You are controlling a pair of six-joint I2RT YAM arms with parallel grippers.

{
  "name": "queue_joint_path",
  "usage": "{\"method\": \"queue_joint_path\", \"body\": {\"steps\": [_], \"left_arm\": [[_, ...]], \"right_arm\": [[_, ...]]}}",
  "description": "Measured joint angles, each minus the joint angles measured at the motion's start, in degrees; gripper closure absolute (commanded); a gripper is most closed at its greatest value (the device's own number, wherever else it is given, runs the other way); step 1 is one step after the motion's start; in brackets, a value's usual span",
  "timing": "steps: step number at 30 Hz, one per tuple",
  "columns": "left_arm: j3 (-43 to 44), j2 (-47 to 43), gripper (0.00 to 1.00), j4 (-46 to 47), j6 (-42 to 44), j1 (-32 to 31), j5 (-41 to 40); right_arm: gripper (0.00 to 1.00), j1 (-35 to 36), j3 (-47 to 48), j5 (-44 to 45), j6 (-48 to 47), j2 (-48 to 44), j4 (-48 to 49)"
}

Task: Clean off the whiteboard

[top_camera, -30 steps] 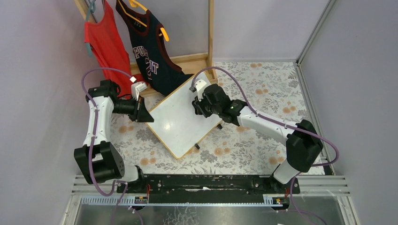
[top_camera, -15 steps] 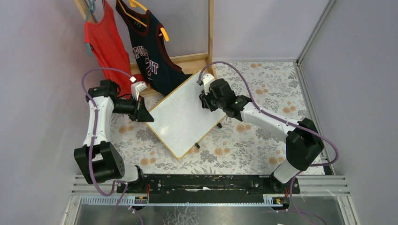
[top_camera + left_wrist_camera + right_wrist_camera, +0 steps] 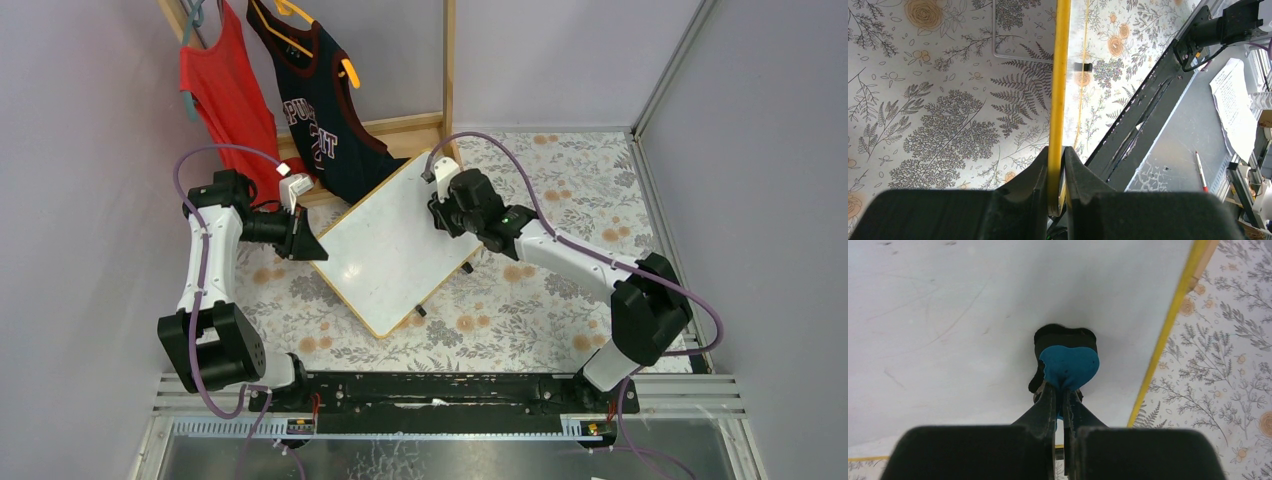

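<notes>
- Swept the blue eraser [image 3: 1069,367], pinched tight in the right gripper [image 3: 1058,390], a short way across the whiteboard [image 3: 385,255] toward its far right edge.
- Clamps the frame edge with the left gripper [image 3: 1055,167], board lying diagonal on the flowered table [image 3: 560,300].
- Shows only faint smears; likely nearly finished.

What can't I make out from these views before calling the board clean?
- Top view: whiteboard patch under the right gripper, hidden by its wrist; faint residue too small to tell.
- Left wrist view: board edge-on in the left gripper, face unseen.
- Right wrist view: surface beneath the eraser hidden; far board cut off.
</notes>
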Motion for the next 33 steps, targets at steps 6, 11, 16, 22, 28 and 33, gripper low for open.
{"method": "queue_joint_path", "body": {"steps": [6, 11, 16, 22, 28, 33], "left_arm": [[0.0, 0.0, 1.0, 0.02, 0.0, 0.0, -0.11], [0.0, -0.02, 1.0, 0.04, -0.04, 0.0, -0.13], [0.0, -0.07, 1.0, 0.15, -0.13, 0.0, -0.11], [0.0, -0.09, 1.0, 0.33, -0.24, -0.11, -0.11], [0.0, -0.09, 1.0, 0.48, -0.39, -0.24, -0.09], [0.0, -0.09, 1.0, 0.46, -0.44, -0.24, -0.11]], "right_arm": [[1.0, 4.44, -0.85, -0.04, 0.04, -0.42, -0.11], [1.0, 5.42, -1.2, 0.17, 0.04, -0.42, -0.13], [1.0, 2.78, -1.2, -0.09, 0.37, -0.28, -0.26], [1.0, -2.08, -1.95, 0.17, 0.31, -0.2, 0.07], [1.0, -2.71, -3.41, 0.2, -0.28, -0.7, 1.31], [1.0, -2.62, -3.87, -1.09, -0.02, -0.94, 1.42]]}}
